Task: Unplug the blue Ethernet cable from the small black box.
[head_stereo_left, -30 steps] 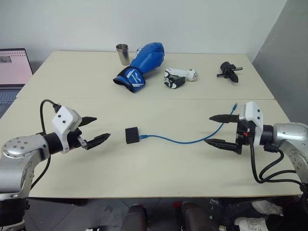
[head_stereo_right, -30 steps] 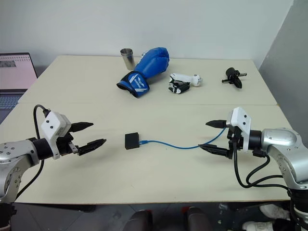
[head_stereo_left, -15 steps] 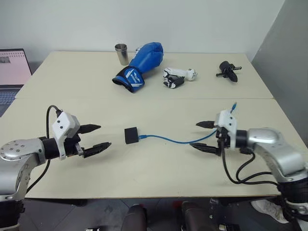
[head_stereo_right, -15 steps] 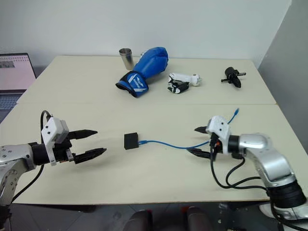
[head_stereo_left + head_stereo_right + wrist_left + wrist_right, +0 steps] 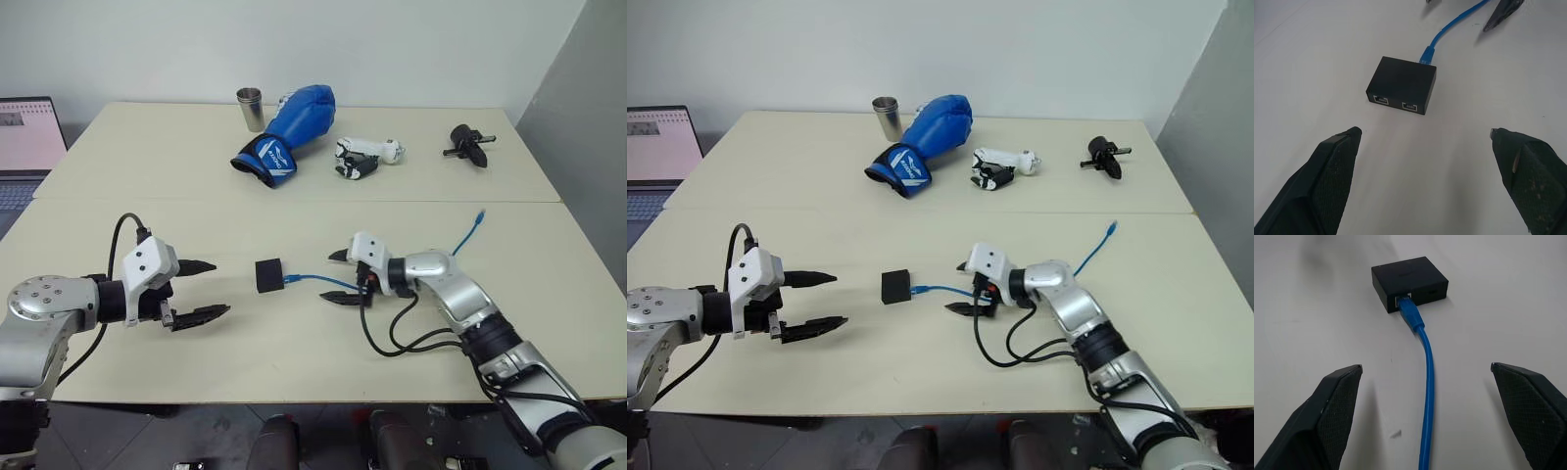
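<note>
Both claws, left (image 5: 201, 291) and right (image 5: 339, 277), were spread wide, empty; the unheld box (image 5: 268, 275) at frame centre could be dragged by its cable (image 5: 1426, 382).

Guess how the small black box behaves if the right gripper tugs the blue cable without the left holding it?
The small black box looks low, flat and plastic, lying loose on the smooth table, so it would probably slide rather than tip. The blue Ethernet cable is thin and curved, likely floppy, so slack would go first. Both the left gripper and right gripper stand open, touching neither.
</note>
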Available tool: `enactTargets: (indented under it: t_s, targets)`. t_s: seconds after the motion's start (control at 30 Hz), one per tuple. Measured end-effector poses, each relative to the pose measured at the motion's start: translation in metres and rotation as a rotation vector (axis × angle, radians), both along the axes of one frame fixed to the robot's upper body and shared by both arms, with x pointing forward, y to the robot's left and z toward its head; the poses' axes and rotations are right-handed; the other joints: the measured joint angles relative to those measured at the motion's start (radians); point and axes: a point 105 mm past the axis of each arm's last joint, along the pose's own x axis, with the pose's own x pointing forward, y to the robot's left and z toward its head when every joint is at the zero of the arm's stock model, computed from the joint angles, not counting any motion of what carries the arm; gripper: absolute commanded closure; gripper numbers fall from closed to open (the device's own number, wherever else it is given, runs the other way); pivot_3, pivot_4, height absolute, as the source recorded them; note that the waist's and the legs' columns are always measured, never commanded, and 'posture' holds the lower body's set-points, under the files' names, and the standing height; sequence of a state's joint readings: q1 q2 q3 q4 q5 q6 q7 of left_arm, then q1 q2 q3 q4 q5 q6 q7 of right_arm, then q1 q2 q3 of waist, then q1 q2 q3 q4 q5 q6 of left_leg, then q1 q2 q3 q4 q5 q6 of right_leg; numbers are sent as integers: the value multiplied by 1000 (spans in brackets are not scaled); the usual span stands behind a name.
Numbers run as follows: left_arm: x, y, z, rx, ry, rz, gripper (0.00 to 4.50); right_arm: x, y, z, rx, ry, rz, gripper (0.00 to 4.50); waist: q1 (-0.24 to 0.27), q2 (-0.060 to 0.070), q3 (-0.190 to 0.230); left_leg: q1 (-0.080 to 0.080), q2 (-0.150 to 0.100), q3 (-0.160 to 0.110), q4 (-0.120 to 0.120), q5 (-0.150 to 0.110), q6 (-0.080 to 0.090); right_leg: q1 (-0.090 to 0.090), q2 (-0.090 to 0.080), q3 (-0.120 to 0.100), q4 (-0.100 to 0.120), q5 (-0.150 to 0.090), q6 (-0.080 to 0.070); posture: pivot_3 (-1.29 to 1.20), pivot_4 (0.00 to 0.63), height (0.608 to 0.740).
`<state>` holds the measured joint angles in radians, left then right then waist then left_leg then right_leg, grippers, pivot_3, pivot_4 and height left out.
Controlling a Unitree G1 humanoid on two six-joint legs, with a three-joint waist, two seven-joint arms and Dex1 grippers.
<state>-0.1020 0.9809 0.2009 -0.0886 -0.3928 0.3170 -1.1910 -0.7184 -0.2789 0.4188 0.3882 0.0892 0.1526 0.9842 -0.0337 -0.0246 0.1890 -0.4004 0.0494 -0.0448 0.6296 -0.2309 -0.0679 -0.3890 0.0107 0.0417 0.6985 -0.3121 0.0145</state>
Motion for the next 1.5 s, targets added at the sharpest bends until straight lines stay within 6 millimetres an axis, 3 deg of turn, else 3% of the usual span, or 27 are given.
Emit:
enactTargets:
  t_s: [0.23,0.43,0.83,1.0,1.17,1.33,1.5]
  targets:
    - [-1,-5,2,7,-13,-20,0,4,24,-3,-22,-6,45,36,-1,0,0,0,0,0,0,0,0,0,0,0,1,0,0,0,150,740]
    - [-2,-4,1,10,-8,-19,0,6,28,-15,-80,-10,39,1555,-1,0,0,0,0,0,0,0,0,0,0,0,1,0,0,0,150,740]
    - [-1,-4,0,12,-11,-12,0,7,31,-15,-124,-74,44,4459,-1,0,0,1,0,-1,0,0,0,0,0,0,2,0,0,0,150,740]
    - [7,-1,0,-49,5,47,0,12,22,-10,-159,-147,13,4459,2,0,0,0,0,-1,0,0,0,0,0,-1,1,0,0,0,150,740]
    - [14,-2,-6,-200,85,130,0,12,-3,-2,-216,-308,-2,4459,1,0,0,0,-1,-2,0,0,0,0,0,-1,1,0,0,0,150,740]
    - [19,-14,1,-493,208,190,0,13,-14,29,-231,-614,22,4459,-1,0,0,0,-1,-2,0,0,0,0,0,-1,2,0,0,0,150,740]
    - [26,-30,3,-721,318,213,0,4,-7,54,-160,-828,58,4459,-1,-1,0,0,-1,-3,1,0,0,1,0,-1,2,0,0,0,150,740]
